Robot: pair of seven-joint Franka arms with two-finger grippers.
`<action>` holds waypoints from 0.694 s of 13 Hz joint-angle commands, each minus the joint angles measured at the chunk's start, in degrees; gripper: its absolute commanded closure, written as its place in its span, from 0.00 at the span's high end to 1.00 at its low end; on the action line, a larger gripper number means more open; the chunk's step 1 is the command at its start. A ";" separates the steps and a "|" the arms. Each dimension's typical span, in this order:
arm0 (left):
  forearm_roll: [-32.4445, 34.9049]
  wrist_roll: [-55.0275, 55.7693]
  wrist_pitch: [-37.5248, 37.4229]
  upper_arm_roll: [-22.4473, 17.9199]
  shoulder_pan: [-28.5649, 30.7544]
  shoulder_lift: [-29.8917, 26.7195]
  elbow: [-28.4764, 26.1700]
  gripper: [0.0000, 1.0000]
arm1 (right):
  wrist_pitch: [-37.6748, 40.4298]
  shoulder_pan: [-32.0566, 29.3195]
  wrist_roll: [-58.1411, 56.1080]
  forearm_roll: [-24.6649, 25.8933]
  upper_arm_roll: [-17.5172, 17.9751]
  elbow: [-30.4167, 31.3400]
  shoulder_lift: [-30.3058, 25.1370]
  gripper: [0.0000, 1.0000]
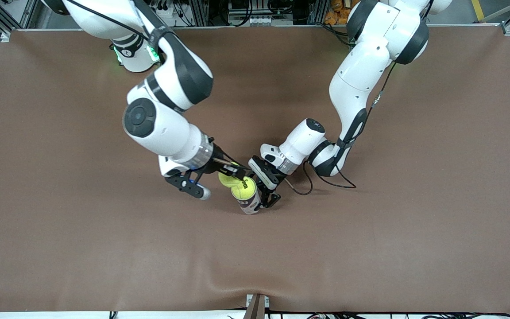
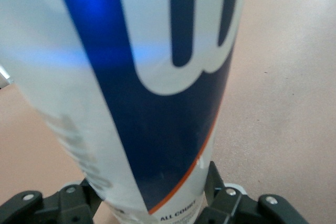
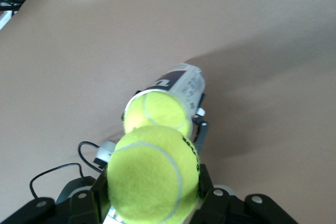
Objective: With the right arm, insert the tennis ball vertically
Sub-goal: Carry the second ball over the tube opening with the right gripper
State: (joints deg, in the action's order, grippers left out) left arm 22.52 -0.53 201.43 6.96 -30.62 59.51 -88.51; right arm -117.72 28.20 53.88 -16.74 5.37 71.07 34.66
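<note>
A blue-and-white ball can [image 1: 250, 204] stands upright on the brown table, with my left gripper [image 1: 267, 195] shut round its side. In the left wrist view the can [image 2: 157, 103] fills the frame between the black fingers [image 2: 218, 192]. One yellow tennis ball [image 1: 243, 189] sits in the can's open mouth. My right gripper [image 1: 233, 173] is shut on a second tennis ball [image 1: 225, 180], held just above and beside that mouth. In the right wrist view the held ball [image 3: 149, 177] sits in the right gripper [image 3: 152, 195], over the ball in the can [image 3: 157, 111].
A black cable [image 1: 326, 182] loops on the table by the left wrist. The brown mat [image 1: 104, 248] spreads wide on all sides of the can. A small bracket [image 1: 257, 305] sits at the table edge nearest the front camera.
</note>
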 commanded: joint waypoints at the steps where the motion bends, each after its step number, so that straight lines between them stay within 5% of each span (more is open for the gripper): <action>1: 0.25 0.27 -0.16 -0.10 -0.75 2.10 0.97 0.77 | -1.54 0.90 1.23 -0.40 -0.63 -2.61 2.25 0.43; 9: 0.25 0.27 -0.16 -0.10 -0.75 2.45 0.97 0.78 | -5.07 1.86 1.05 2.50 -0.89 -2.34 4.72 0.48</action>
State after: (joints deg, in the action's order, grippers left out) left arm 22.52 -0.53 201.69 6.96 -30.62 59.67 -88.50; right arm -123.14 29.20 54.18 -15.30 5.07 70.95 38.45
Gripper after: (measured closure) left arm 0.225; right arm 0.344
